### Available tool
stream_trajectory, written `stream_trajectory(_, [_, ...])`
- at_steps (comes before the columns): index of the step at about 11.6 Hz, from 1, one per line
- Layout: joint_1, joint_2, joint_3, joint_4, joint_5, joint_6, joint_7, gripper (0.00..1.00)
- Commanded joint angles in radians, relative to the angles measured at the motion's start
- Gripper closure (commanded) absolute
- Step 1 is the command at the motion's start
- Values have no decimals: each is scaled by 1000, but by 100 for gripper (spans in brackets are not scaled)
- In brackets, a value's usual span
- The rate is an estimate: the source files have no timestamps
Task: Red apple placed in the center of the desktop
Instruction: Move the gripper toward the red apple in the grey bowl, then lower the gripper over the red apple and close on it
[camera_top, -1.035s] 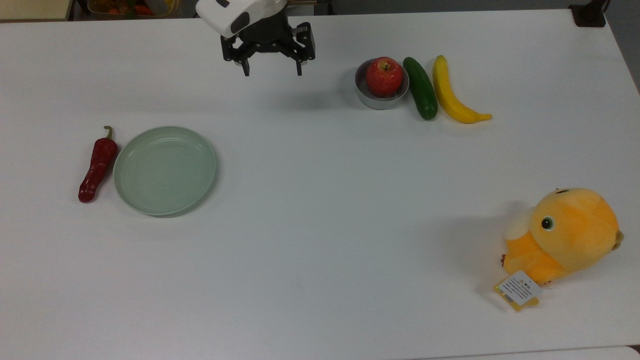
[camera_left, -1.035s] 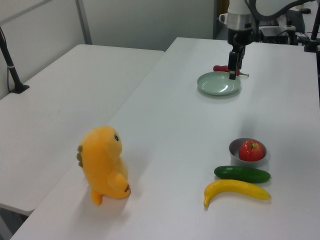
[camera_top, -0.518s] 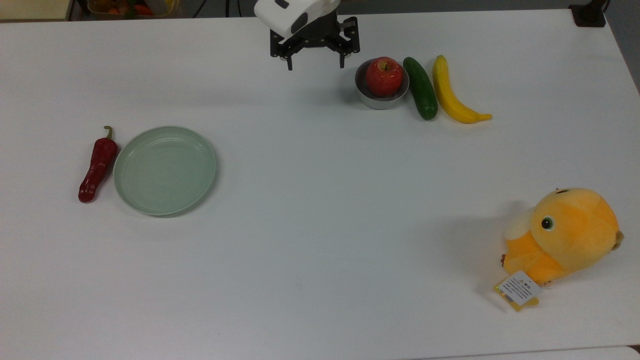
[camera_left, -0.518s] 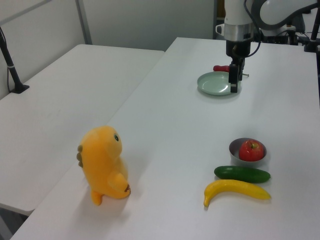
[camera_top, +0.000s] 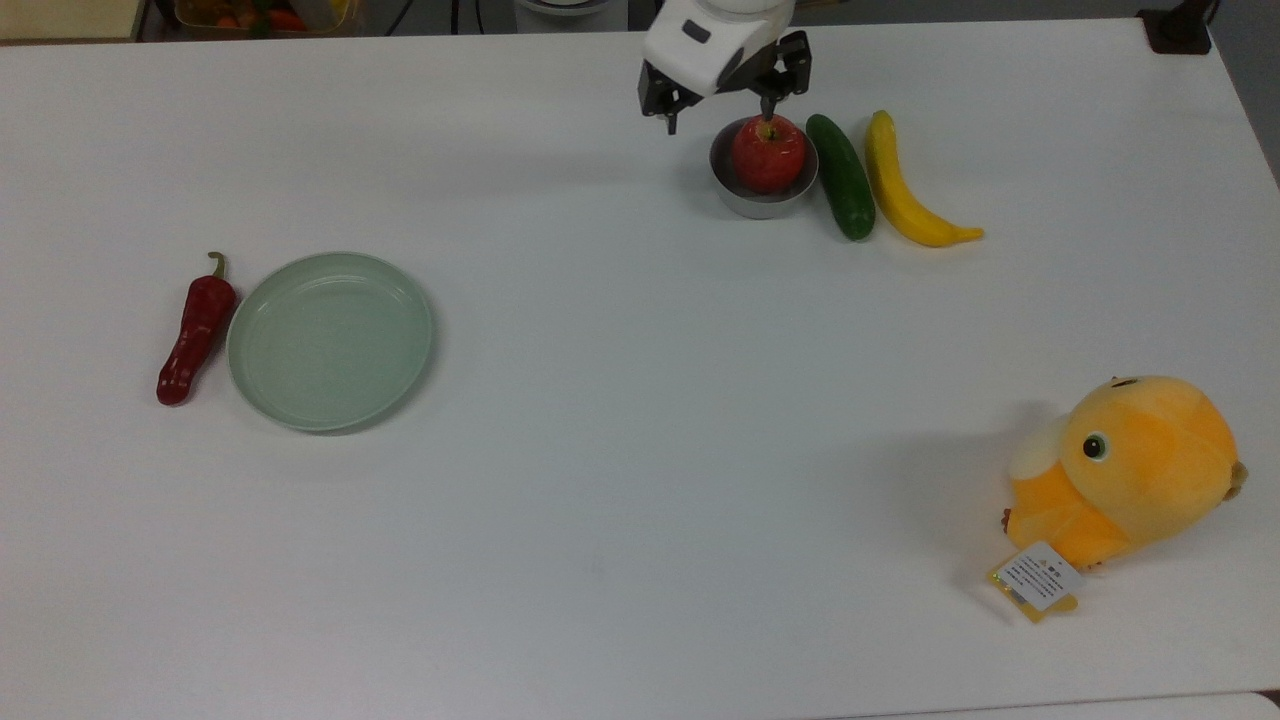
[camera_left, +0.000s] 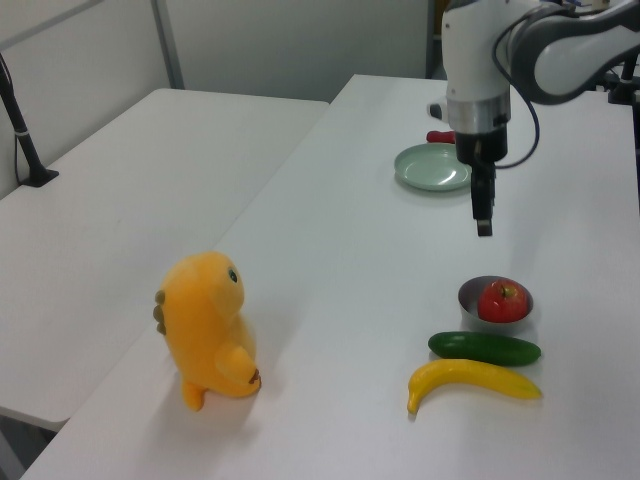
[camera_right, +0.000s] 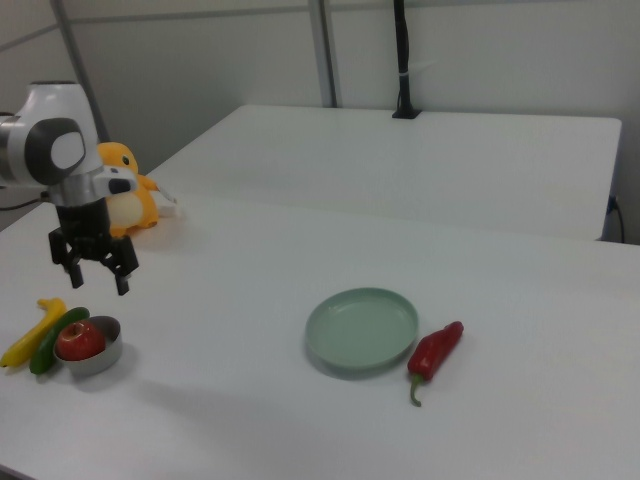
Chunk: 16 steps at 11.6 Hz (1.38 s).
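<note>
**Jaws apart above the apple bowl**

Spread wide and clamped on nothing, my gripper (camera_top: 720, 112) hangs at the far edge of the desktop (camera_top: 640, 480) in the top view. One fingertip overlaps the stem of the red apple (camera_top: 768, 153), the other sits off to the top view's left of the bowl (camera_top: 745, 200). Round as it is, the apple has no long axis; it sits upright, stem up. Its bowl is small, grey and metallic. Just beside it on the top view's right lie a smooth dark cucumber (camera_top: 841, 176) and a curved yellow banana (camera_top: 906, 187), side by side. A glossy red chili (camera_top: 196, 329) touches a round pale-green plate (camera_top: 330, 340) well to the top view's left, and a fuzzy orange plush toy (camera_top: 1125, 478) rests near the lower right.

From the left view, my gripper (camera_left: 484, 215) hangs clear above the apple (camera_left: 502, 300), not touching it. A second white table stands alongside, against pale walls.

From the right view, my gripper (camera_right: 94, 272) hovers above the apple (camera_right: 80, 340), fingers (camera_right: 123, 282) splayed.
</note>
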Motion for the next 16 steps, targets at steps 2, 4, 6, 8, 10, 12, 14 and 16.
stream_trajectory(2, [22,-5,57,-57,12,17,26,0])
stream_trajectory(4, [28,15,87,-77,12,53,26,0])
stream_trajectory(6, [42,41,97,-88,11,99,27,0])
stream_trajectory(8, [54,70,106,-91,4,117,27,0])
stream_trajectory(10, [56,91,104,-93,3,143,27,0])
stream_trajectory(12, [58,107,104,-93,0,145,26,0])
stream_trajectory(14, [68,112,104,-94,-34,142,27,25])
stream_trajectory(16, [70,112,104,-96,-54,142,39,77])
